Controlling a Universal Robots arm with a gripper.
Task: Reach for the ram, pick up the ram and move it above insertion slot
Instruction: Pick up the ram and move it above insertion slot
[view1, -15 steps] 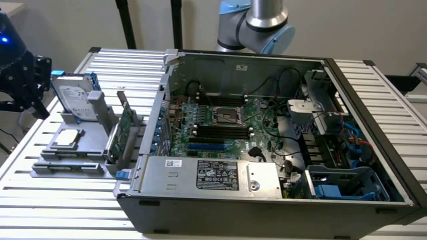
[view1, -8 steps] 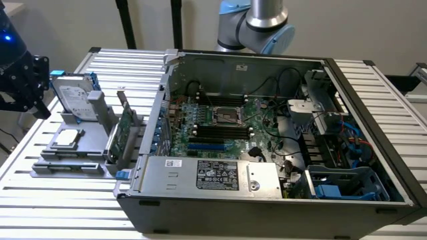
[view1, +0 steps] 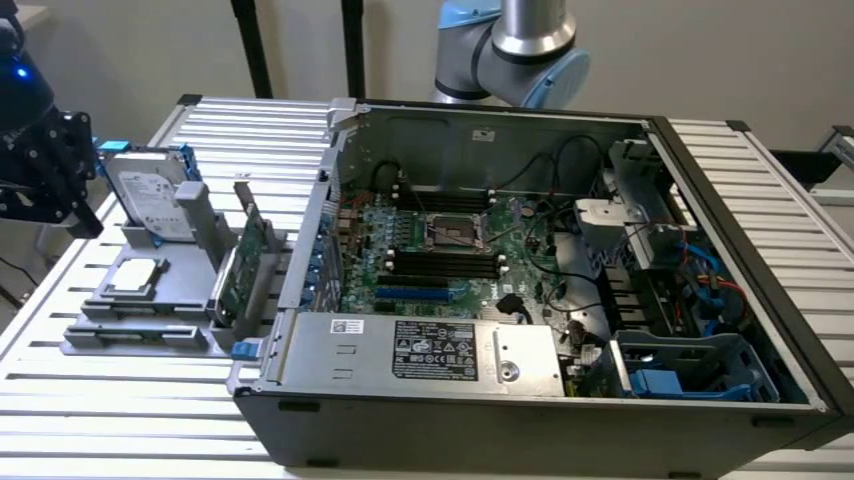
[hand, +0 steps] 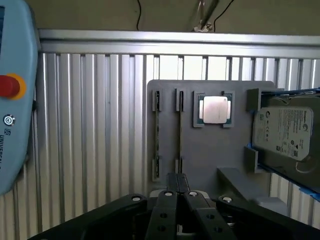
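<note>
Clearly nothing is picked yet: my gripper (hand: 177, 179) hangs shut near the holder (hand: 215, 150), the ram (hand: 180, 132) standing untouched in its slot.

Silver, pale blue and black: a Universal Robots arm (view1: 514, 45) and its gripper (hand: 176, 178).

Seen in the exterior view, the arm is a rounded joint, a brushed silver-grey tube that catches the light, capped and ringed in smooth pale blue plastic, with a second pale blue cap just behind it. Seen in the wrist view, the gripper is matt black throughout: two broad, angled shoulders spread to either side, and two slim linkage bars run up the centre to narrow, flat-ended fingers (hand: 171, 182). Small round fasteners (hand: 136, 199) dot the black metal, bright silver on the shoulders and at the base of the bars, darker along the bars themselves.
</note>
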